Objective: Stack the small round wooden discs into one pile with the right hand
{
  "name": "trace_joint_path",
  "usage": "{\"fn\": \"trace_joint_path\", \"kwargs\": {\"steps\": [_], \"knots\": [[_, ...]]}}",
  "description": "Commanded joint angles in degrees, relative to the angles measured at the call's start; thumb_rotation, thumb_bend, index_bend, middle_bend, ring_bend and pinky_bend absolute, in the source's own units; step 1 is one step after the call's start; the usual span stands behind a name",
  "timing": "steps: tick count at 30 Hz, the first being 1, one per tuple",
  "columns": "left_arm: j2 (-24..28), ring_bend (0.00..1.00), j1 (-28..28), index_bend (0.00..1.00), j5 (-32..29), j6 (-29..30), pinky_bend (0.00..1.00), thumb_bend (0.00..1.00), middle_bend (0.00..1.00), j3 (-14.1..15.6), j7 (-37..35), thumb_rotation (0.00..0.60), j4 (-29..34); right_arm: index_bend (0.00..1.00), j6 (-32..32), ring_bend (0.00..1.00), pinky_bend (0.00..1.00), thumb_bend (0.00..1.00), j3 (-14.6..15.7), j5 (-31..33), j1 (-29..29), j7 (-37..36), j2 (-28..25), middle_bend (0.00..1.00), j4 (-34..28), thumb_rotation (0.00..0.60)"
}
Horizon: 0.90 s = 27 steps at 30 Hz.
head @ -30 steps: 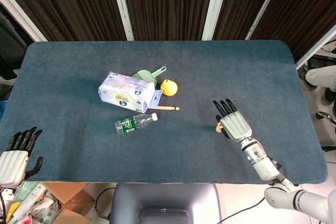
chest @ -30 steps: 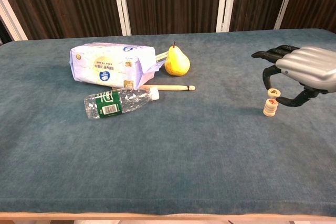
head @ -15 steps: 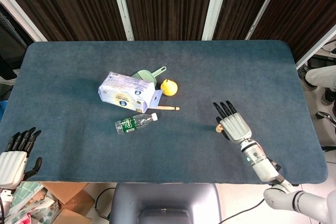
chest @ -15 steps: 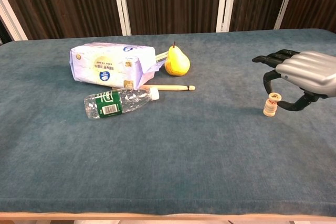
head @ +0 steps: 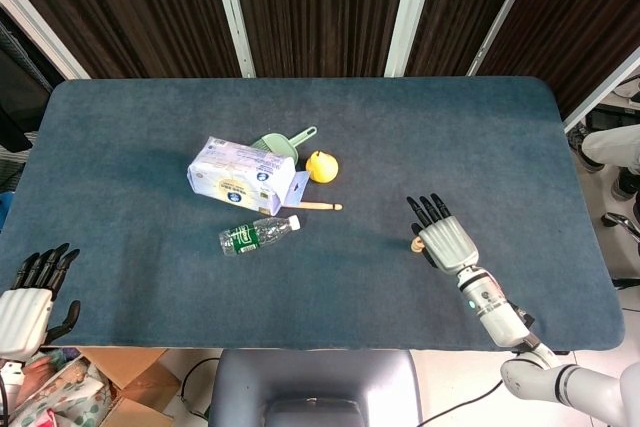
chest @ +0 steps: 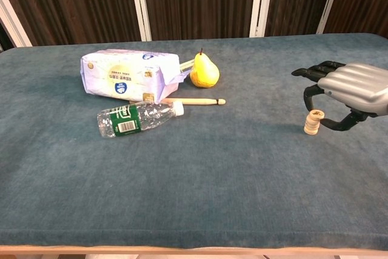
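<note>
- The table (head: 500, 127), covered in blue-grey felt, carried everything; the nap probably gave light things some grip, so a pile on it should have sat fairly steady.
- The right hand (chest: 354, 86) hovered near the table's right edge, toward the front, fingers spread and lightly curved, holding nothing. Its thumb curved round just beside the pile; whether it touched could not be told.
- The left hand (head: 28, 295) hung off the front left corner, higher than the table top, fingers extended and apart, empty. Only the head view showed it.
- A tissue pack (chest: 129, 74), bottle (chest: 138, 117), pear (chest: 204, 72), green scoop (head: 283, 140) and wooden stick (chest: 193, 100) lay left of centre, well apart from the work. In the chest view the scoop was mostly hidden behind the pack.
- The discs (chest: 314, 122) stood in one short upright pile just left of the right hand. In the head view the pile (head: 417, 243) was mostly hidden under the fingers.
- Judged by look, the discs were light, stiff wood with smooth faces: unlikely to break, but easy to nudge or slide off one another. The best hold seemed a pinch across the rim, lowered flat.
- How many discs made the pile was too small to tell; no loose disc showed.
</note>
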<state>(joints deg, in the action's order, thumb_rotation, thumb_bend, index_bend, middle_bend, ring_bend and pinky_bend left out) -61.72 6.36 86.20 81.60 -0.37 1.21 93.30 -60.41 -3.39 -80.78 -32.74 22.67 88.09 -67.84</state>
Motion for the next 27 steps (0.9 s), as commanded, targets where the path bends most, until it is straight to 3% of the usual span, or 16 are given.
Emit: {"fn": "trace_joint_path", "kwargs": {"steps": [1, 11, 13, 15, 16, 20, 25, 27], "knots": [[0.1, 0.00, 0.0, 0.00, 0.0, 0.1, 0.01, 0.50, 0.00, 0.0, -0.1, 0.600, 0.0, 0.51, -0.1, 0.00, 0.00, 0.50, -0.1, 0.0, 0.1, -0.3, -0.2, 0.04, -0.2, 0.600], [0.1, 0.00, 0.0, 0.00, 0.3, 0.2, 0.01, 0.50, 0.00, 0.0, -0.4, 0.600, -0.1, 0.43, -2.2, 0.00, 0.00, 0.50, -0.1, -0.7, 1.1, -1.5, -1.8, 0.04, -2.9, 0.600], [0.1, 0.00, 0.0, 0.00, 0.4, 0.2, 0.01, 0.50, 0.00, 0.1, -0.5, 0.600, -0.1, 0.40, -4.5, 0.00, 0.00, 0.40, 0.2, -1.3, 2.5, -2.2, -3.1, 0.04, -5.3, 0.600], [0.1, 0.00, 0.0, 0.00, 0.4, 0.3, 0.03, 0.50, 0.00, 0.1, -0.4, 0.600, -0.2, 0.32, -9.4, 0.00, 0.00, 0.25, 1.7, -3.0, 5.7, -3.0, -5.7, 0.03, -11.3, 0.600], [0.1, 0.00, 0.0, 0.00, 0.4, 0.3, 0.04, 0.50, 0.00, 0.0, -0.3, 0.600, -0.2, 0.29, -12.6, 0.00, 0.00, 0.22, 2.8, -5.0, 7.4, -3.7, -6.7, 0.02, -13.9, 0.600], [0.1, 0.00, 0.0, 0.00, 1.3, 0.4, 0.06, 0.50, 0.00, 0.4, -0.1, 0.600, -0.1, 0.22, -24.5, 0.00, 0.00, 0.20, 8.6, -12.2, 15.3, -0.8, -10.3, 0.01, -20.6, 0.600], [0.3, 0.00, -0.1, 0.00, 3.0, 1.0, 0.06, 0.50, 0.00, 1.0, -1.2, 0.600, -0.2, 0.00, -29.7, 0.00, 0.00, 0.20, 11.5, -12.4, 21.4, -2.7, -12.8, 0.00, -24.9, 0.600], [0.3, 0.00, -0.1, 0.00, 3.2, 1.2, 0.06, 0.50, 0.00, 1.1, -1.3, 0.600, -0.4, 0.00, -30.1, 0.00, 0.00, 0.20, 11.9, -13.0, 22.3, -2.8, -13.4, 0.00, -24.5, 0.600]]}}
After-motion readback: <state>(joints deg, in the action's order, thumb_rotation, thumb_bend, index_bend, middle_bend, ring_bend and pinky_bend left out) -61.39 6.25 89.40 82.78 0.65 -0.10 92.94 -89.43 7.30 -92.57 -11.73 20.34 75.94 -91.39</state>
